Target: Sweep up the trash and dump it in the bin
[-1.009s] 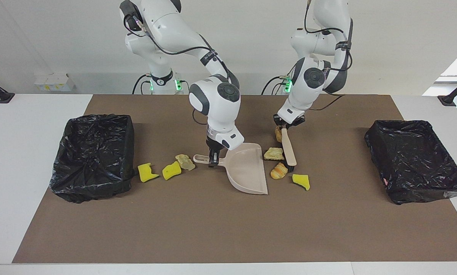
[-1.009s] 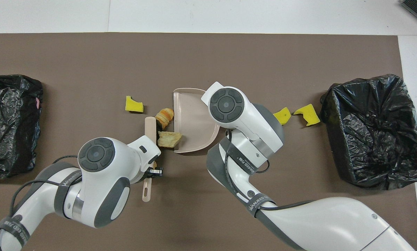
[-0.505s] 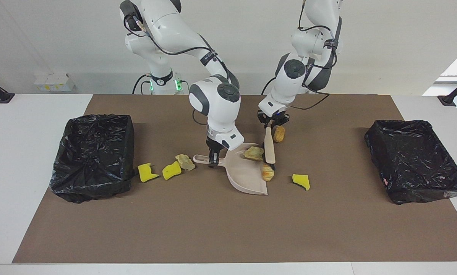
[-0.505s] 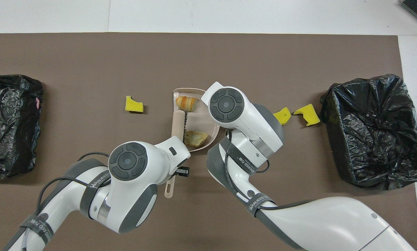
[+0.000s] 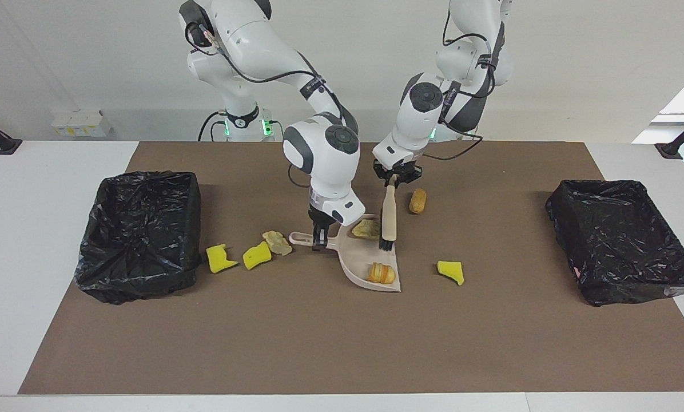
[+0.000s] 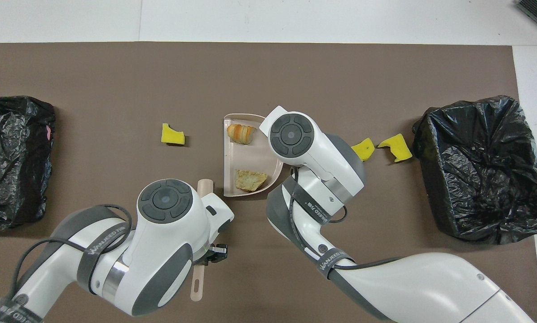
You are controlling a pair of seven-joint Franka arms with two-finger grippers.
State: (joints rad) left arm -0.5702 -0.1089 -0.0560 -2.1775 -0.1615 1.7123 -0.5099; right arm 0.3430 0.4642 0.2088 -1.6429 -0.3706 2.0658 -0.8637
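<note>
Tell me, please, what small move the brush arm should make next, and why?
Probably swing the brush, held by the left gripper, over to the orange-brown lump nearest it. Two lumps already lie in the dustpan, which the right gripper holds flat by its handle, so that lump looks next.

Dustpan (image 6: 231, 170) holds two lumps (image 6: 240, 133) (image 6: 249, 179). Left gripper (image 6: 214, 255) clamps the brush (image 6: 197, 282) handle. One sponge (image 6: 172, 134) lies beside the dustpan; two (image 6: 363, 149) (image 6: 397, 146) near the bin (image 6: 479, 166).
</note>
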